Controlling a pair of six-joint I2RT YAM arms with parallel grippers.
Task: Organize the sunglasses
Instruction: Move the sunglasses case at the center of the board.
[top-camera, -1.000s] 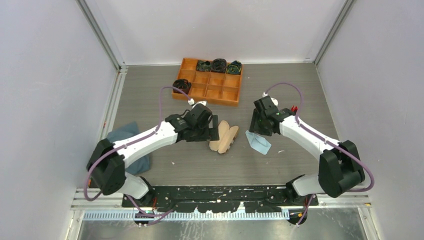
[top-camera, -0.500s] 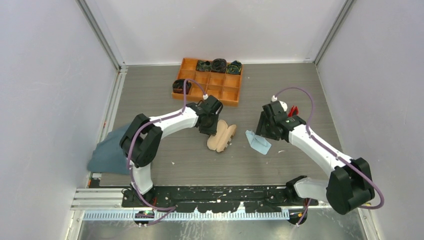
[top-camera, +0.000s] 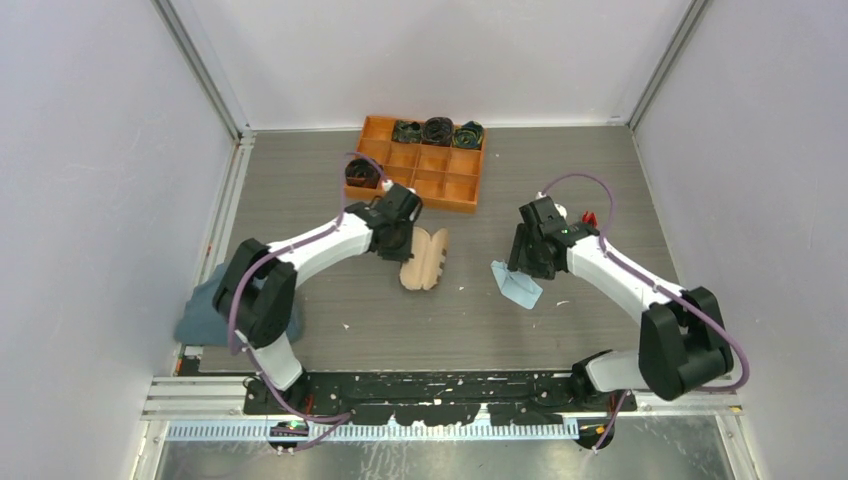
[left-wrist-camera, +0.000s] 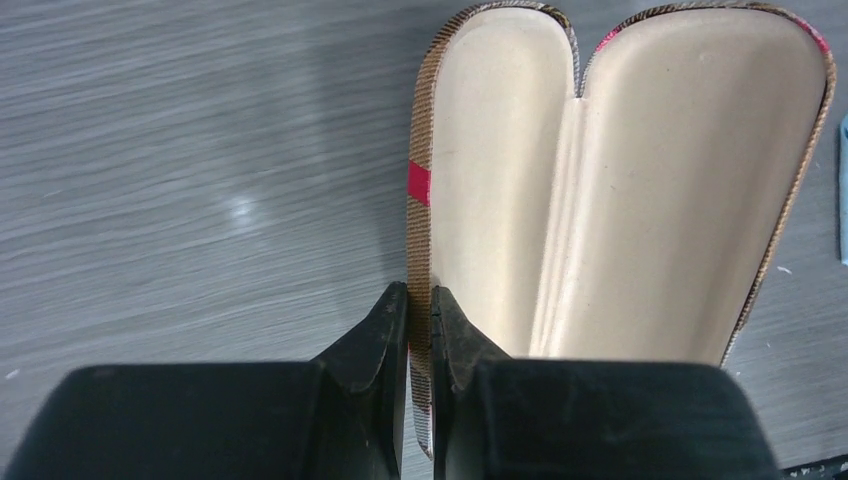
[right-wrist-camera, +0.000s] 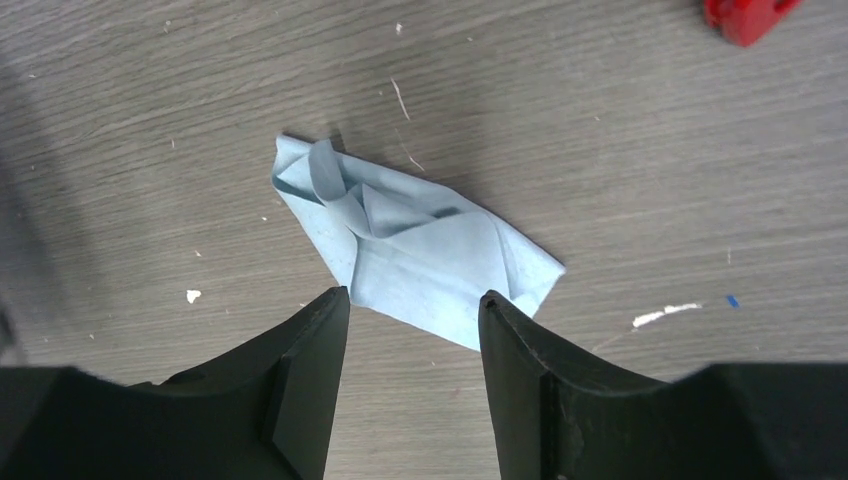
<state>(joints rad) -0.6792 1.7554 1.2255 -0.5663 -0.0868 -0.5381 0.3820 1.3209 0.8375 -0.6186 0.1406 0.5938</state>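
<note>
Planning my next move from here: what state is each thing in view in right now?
glasses case: open, lining up, on the table.
left jaws: shut on the glasses case's rim.
sunglasses: on the table, outside the case; folded or not, cannot tell.
blue cloth: crumpled, lying loose on the table.
right jaws: open above the blue cloth, holding nothing.
orange tray: some cells hold dark rolls.

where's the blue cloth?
The blue cloth lies right of centre in the top view, on the table at the right pincer, open glasses case to its left.
</note>
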